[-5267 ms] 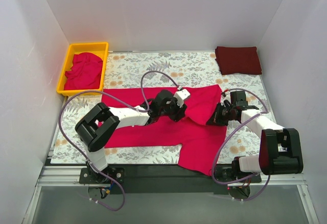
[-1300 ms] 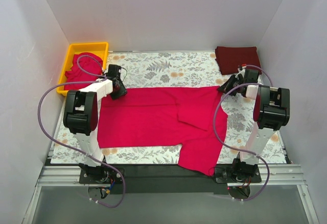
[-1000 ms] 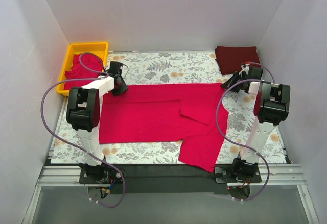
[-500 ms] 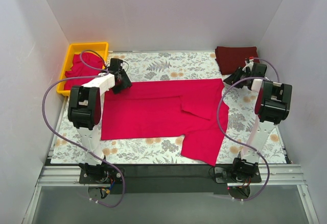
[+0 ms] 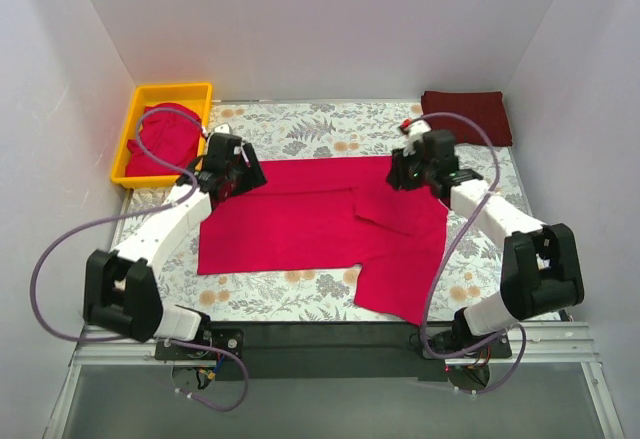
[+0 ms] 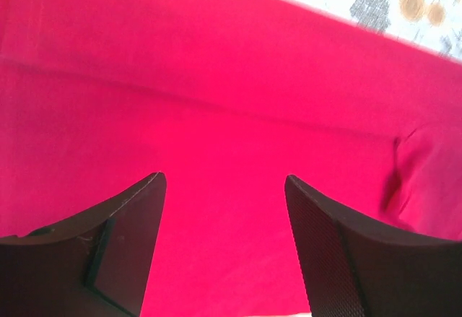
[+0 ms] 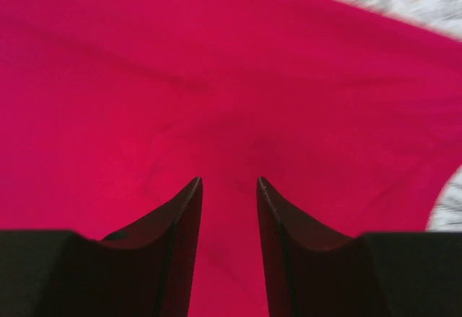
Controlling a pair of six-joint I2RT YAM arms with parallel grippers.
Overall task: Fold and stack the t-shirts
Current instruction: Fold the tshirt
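Observation:
A crimson-pink t-shirt (image 5: 300,221) lies spread flat across the middle of the table, with a sleeve folded onto its body at the right (image 5: 400,207) and a flap reaching toward the near edge. My left gripper (image 5: 228,174) hovers over the shirt's far left corner, open and empty; its view (image 6: 224,180) shows mostly pink cloth below. My right gripper (image 5: 408,171) hovers over the far right corner, jaws partly open and empty (image 7: 229,180). A folded dark maroon t-shirt (image 5: 467,114) lies at the far right corner. More crimson-pink shirts (image 5: 165,137) sit crumpled in the tray.
A yellow plastic tray (image 5: 135,119) stands at the far left corner. The table has a floral cover (image 5: 320,129). White walls close in the left, right and far sides.
Both grippers dragged the shirt's far edge away from the near edge, then let go. Both arms have now lifted over the shirt's far corners.

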